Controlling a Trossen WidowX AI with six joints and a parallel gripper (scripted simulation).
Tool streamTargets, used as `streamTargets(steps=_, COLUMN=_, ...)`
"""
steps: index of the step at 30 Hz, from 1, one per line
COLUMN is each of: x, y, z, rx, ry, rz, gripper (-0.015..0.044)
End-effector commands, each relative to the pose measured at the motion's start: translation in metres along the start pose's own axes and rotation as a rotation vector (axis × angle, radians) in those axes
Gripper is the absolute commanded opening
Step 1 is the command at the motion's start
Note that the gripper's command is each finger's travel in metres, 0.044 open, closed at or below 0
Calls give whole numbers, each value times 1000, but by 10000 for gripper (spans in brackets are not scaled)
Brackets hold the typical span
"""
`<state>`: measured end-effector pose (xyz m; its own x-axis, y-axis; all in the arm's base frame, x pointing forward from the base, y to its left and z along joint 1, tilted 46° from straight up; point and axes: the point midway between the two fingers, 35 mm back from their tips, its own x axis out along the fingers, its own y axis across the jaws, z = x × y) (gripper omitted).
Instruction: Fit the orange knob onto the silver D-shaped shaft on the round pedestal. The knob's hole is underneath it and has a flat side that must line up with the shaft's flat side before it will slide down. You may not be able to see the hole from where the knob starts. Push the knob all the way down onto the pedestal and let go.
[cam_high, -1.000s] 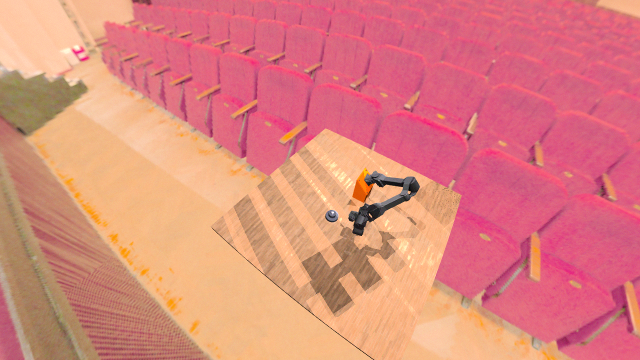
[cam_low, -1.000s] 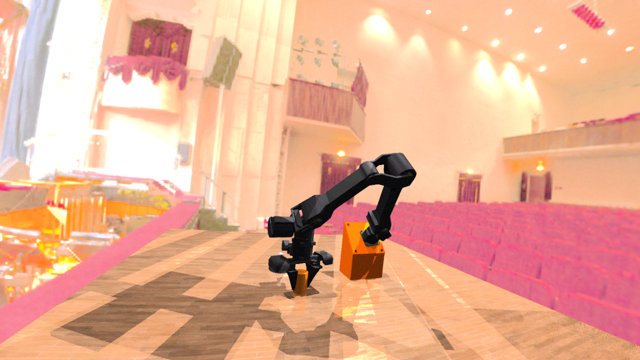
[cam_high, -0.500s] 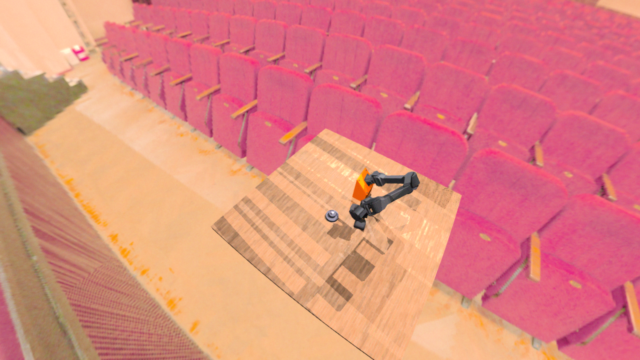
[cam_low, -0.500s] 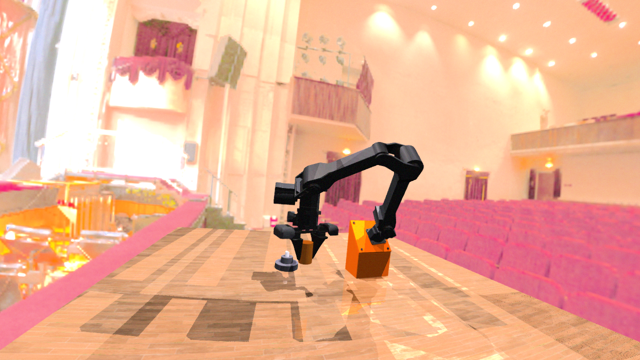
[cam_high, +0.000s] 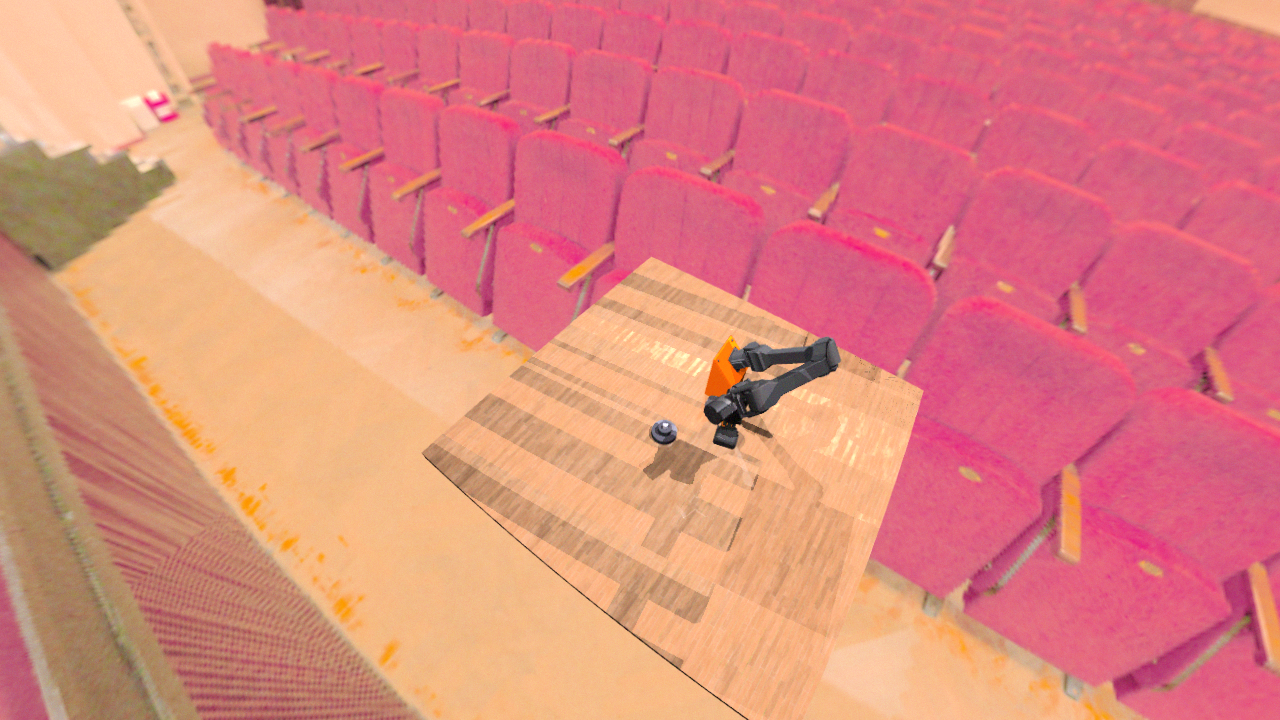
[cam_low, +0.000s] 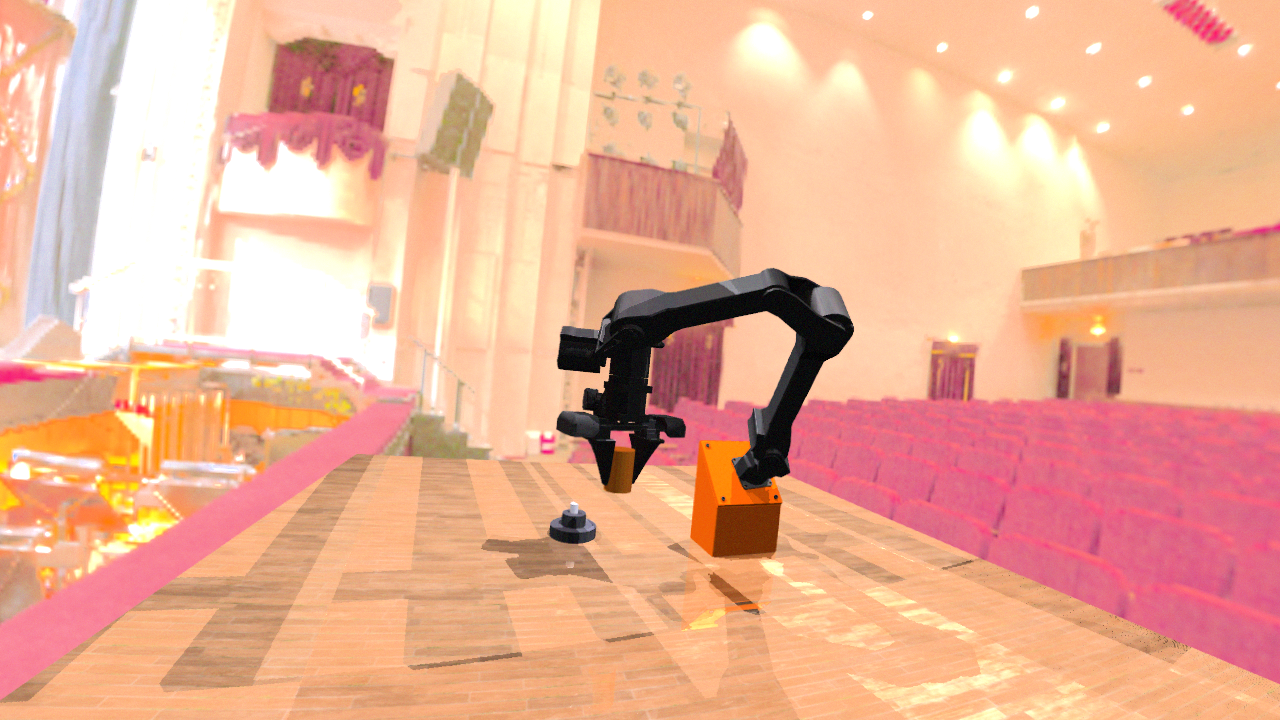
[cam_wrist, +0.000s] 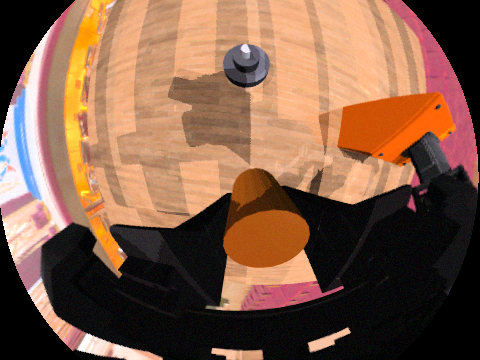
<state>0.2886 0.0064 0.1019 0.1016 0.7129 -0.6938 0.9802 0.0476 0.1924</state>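
Note:
The orange knob (cam_low: 620, 471) (cam_wrist: 266, 237) is a cylinder, held upright and raised above the table. My gripper (cam_low: 624, 474) is shut on it, with one black finger on each side. The knob's underside and hole are hidden. In the top view the knob is hidden by the arm. The round dark pedestal (cam_high: 663, 437) (cam_low: 571, 533) (cam_wrist: 246, 78) stands on the table, apart from the knob, to its left in the exterior view and above it in the wrist view. The silver shaft (cam_low: 573, 508) (cam_wrist: 245, 51) stands bare on top. I cannot tell which way its flat side faces.
The wooden table (cam_high: 572, 501) (cam_low: 340, 626) carries the arm's orange base block (cam_high: 723, 368) (cam_low: 745, 528) (cam_wrist: 385, 125), to the right of the pedestal. Dark shadows of the arm fall on the table near the pedestal. Rows of pink seats stand beyond the table edge.

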Motion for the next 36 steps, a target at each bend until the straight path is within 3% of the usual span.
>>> streamTargets(steps=1, x=-5, y=-1, z=0, rx=4, ry=2, rz=51, gripper=0)
streamTargets(steps=36, x=-77, y=-32, z=7, rx=16, ry=-3, rz=801, gripper=0)
